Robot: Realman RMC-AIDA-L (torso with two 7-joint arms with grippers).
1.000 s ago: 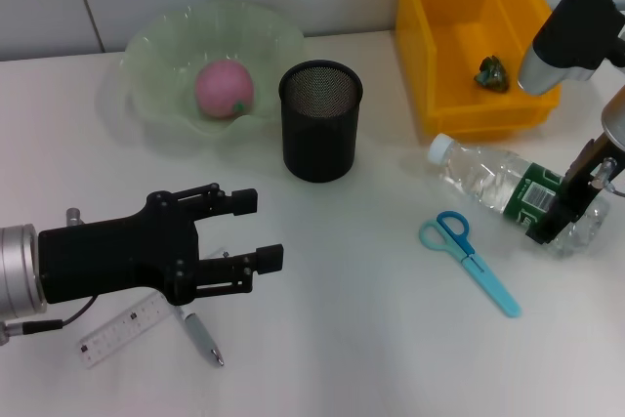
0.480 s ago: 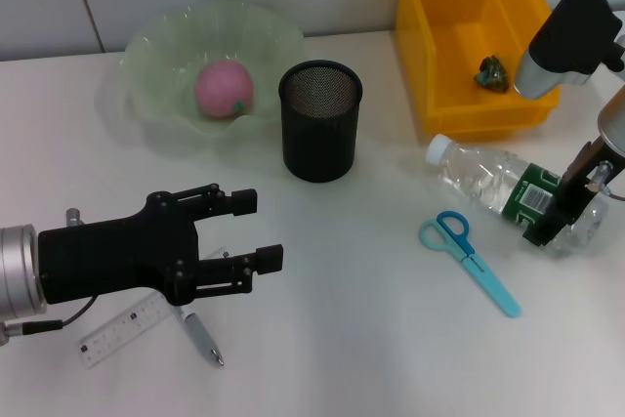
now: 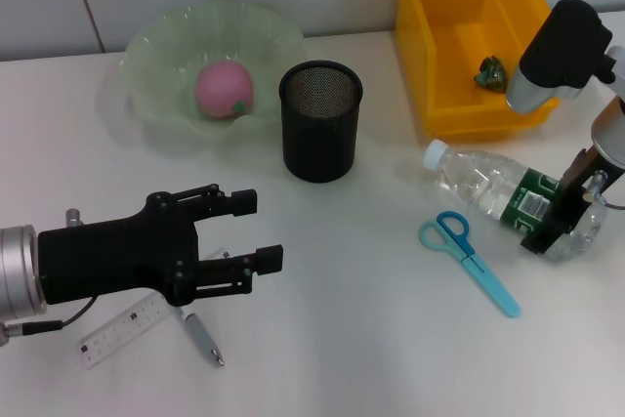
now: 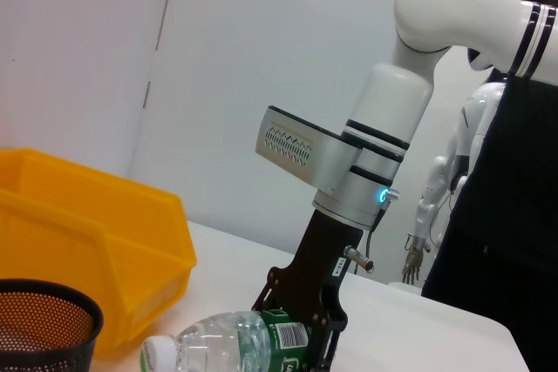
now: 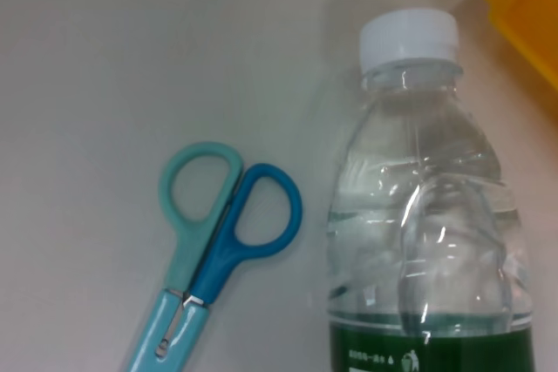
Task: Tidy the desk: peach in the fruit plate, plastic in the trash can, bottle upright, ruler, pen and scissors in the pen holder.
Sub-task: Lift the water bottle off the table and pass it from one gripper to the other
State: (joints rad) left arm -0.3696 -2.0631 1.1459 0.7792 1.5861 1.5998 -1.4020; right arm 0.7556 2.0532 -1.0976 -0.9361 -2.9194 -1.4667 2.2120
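Since the right tool (image 3: 555, 227) is clamped on the green-labelled lower half of the clear plastic water bottle (image 3: 493, 187), the step in hand looks like standing it up imo. The bottle is lying on the white surface (image 3: 371, 319), white cap pointing away from the tool toward the black mesh pen holder (image 3: 320, 120), maybe with the cap end just off the surface, can't tell for sure. To do it well I'd pivot around the base end, lift a bit first so the base doesn't drag, swing the cap up slowly bc the water inside will slosh and shift the weight, then set the base flat before letting go. The grip sits low on the body, so a top-heavy tip is the risk. Also watch the blue-and-teal plastic scissors (image 3: 469, 261) lying just beside the bottle, on the side of the tool nearer the camera in the head view, and the yellow plastic bin (image 3: 469, 41) close on the far side.

Left tool (image 3: 249, 231) hangs w/ fingers spread wide and nothing in them, right above the clear plastic ruler (image 3: 122, 329) and the grey pen (image 3: 200, 337).

Containers: the pale green wavy glass fruit plate (image 3: 156, 56) has the pink peach (image 3: 226, 88) in it. Yellow bin holds a small crumpled greenish bit of plastic (image 3: 491, 72). As far as I can see, nothing is in the pen holder, so ruler, pen and scissors are all left to do.
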